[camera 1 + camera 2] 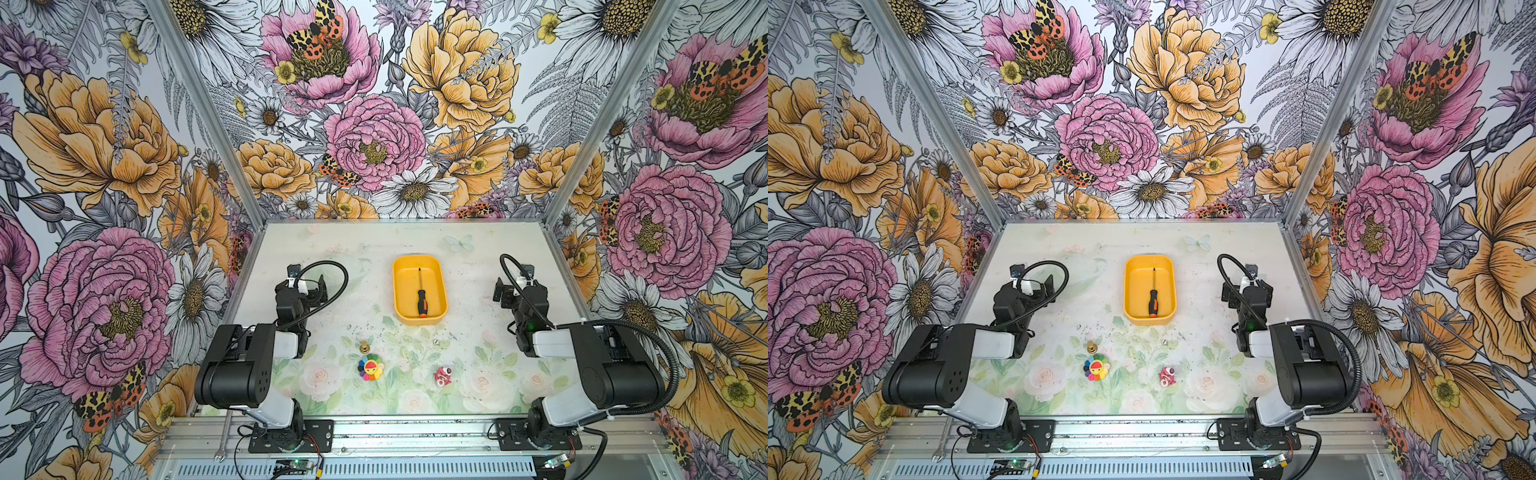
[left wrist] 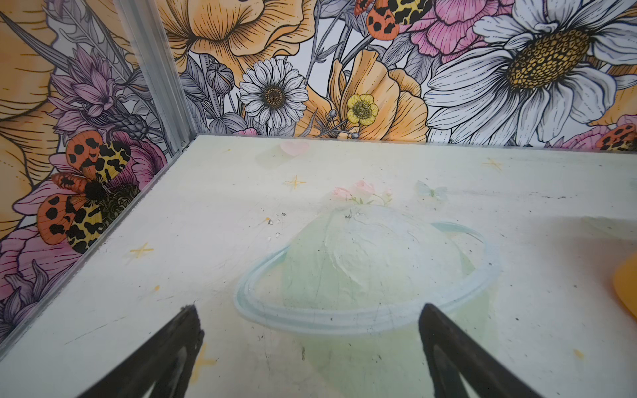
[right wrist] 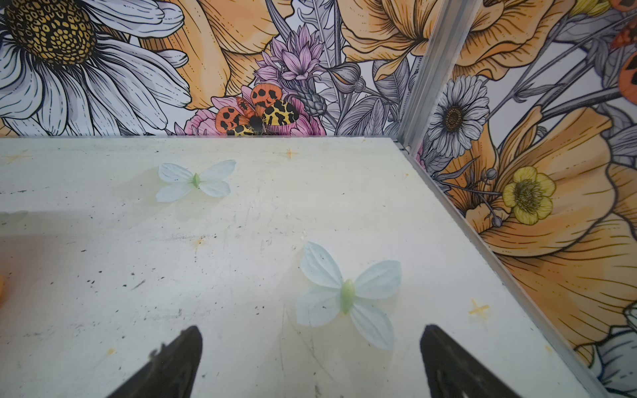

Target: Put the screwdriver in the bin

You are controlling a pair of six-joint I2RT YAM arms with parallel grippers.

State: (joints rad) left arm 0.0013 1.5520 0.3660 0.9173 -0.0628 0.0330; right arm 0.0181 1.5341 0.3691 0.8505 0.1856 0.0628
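Note:
The screwdriver [image 1: 421,296] [image 1: 1153,298], with a thin dark shaft and a black-and-orange handle, lies lengthwise inside the yellow-orange bin [image 1: 399,291] [image 1: 1129,291] at the table's middle back in both top views. Its handle points toward the front. My left gripper [image 1: 316,289] [image 1: 1045,289] [image 2: 308,310] hovers to the left of the bin, open and empty. My right gripper [image 1: 500,291] [image 1: 1226,293] [image 3: 310,330] hovers to the right of the bin, open with only bare table between its fingers. A corner of the bin [image 2: 625,293] shows in the left wrist view.
Near the front lie a rainbow flower toy [image 1: 371,368], a small brass piece [image 1: 365,346], a tiny die [image 1: 436,342] and a red-and-white toy [image 1: 444,375]. A silver wrench [image 1: 222,440] rests on the front rail. Flowered walls close three sides.

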